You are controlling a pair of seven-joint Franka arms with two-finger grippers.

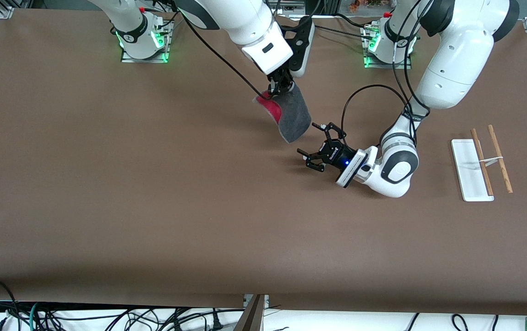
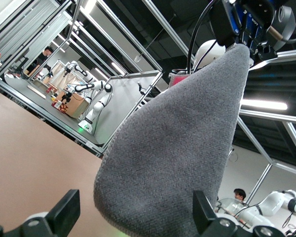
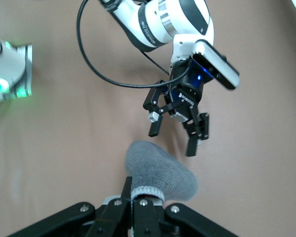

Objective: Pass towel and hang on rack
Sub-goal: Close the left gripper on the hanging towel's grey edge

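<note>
Towel: I see the towel [image 1: 293, 120] hanging in the air over the middle of the table [image 1: 107, 184], grey side out, a pink-red patch showing at its upper edge, lower hem off the surface
Right gripper: my right gripper [image 1: 281, 87] is pinched tight on the towel's top edge, holding it up
Left gripper: my left gripper [image 1: 315, 148] sits low over the table just beside the towel's hanging end, lying nearly level and pointing at it, fingers spread wide, gripping nothing; in the left wrist view the cloth hangs between the two fingertips [image 2: 64, 210]
Rack: the rack [image 1: 480, 163] stands toward the left arm's end of the table, well apart from the towel, white base with two wooden rods, bare
</note>
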